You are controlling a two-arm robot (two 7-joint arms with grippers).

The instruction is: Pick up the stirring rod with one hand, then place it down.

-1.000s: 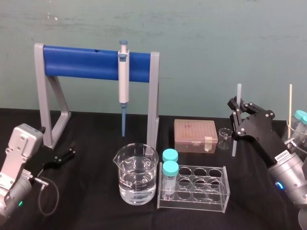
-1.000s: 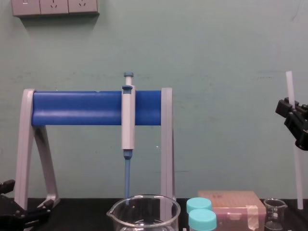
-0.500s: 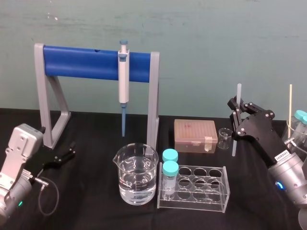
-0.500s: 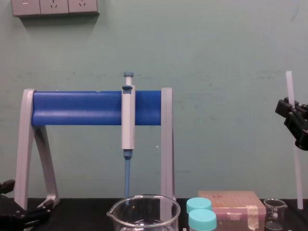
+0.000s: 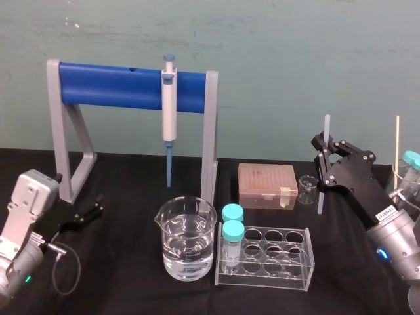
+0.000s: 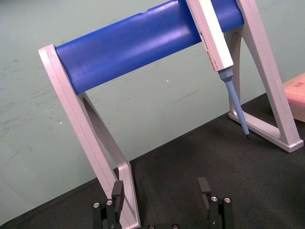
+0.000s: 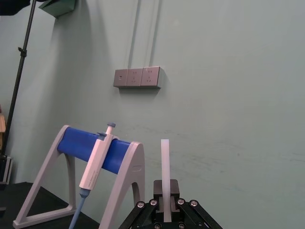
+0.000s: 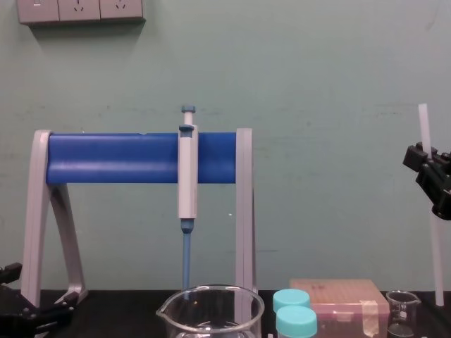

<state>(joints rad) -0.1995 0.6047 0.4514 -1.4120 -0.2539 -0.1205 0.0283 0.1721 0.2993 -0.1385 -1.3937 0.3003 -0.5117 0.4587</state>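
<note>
Black tabletop (image 5: 131, 184), green wall: your right end effector (image 5: 321, 151) grips the stirring rod (image 5: 326, 128) upright, its tip below the fingers and seemingly off the surface, so set-down is next: lower gently, then release; left end effector (image 5: 97, 205) is parked, fingers spread.

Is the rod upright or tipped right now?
Nearly upright: the rod stands almost vertical, clamped in the right pincer.

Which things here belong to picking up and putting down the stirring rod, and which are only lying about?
For the job: stirring rod, held upright in the shut right hand.

Lying about: pipette hanging on the blue stand, large beaker, small beaker, tube rack, pink box, idle open left hand at the left.
</note>
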